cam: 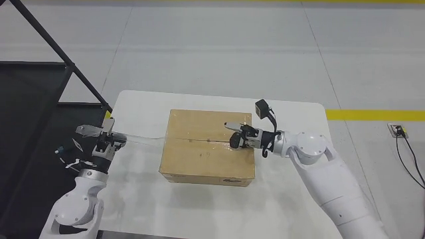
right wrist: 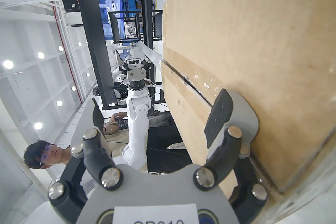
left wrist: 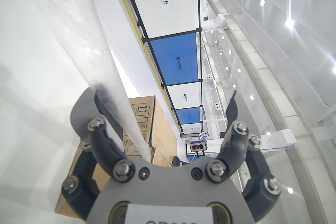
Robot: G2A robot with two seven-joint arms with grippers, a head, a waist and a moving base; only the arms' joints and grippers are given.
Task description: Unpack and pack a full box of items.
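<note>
A closed cardboard box (cam: 209, 149) sits in the middle of a white worktop (cam: 139, 106), between the robot's two tools. In the top view the right tool (cam: 236, 137) hangs over the box lid, just beside the taped centre seam (cam: 199, 139) and towards the edge nearest that arm.

The right wrist view shows the right tool (right wrist: 160, 101) spread wide and holding nothing. One ribbed finger pad (right wrist: 219, 117) lies close against the brown lid (right wrist: 249, 38) beside the seam (right wrist: 183, 78), though contact cannot be confirmed. The other finger stands in the air above the lid.

The left tool (cam: 99, 133) is well apart from the box, over the opposite edge of the worktop. A strip of clear tape (cam: 143, 139) spans the gap from the seam end of the box to this tool.

In the left wrist view the left tool (left wrist: 165, 96) is also spread wide. The translucent tape (left wrist: 105, 51) lies along the pad of one finger (left wrist: 105, 109), and the opposite finger stands clear of it. The box (left wrist: 157, 125) shows beyond that tool's fingers, its printed side panel facing the camera.

From the right wrist view, the tape (right wrist: 151, 53) lifts off the far end of the seam and runs towards the left tool (right wrist: 135, 64).
</note>
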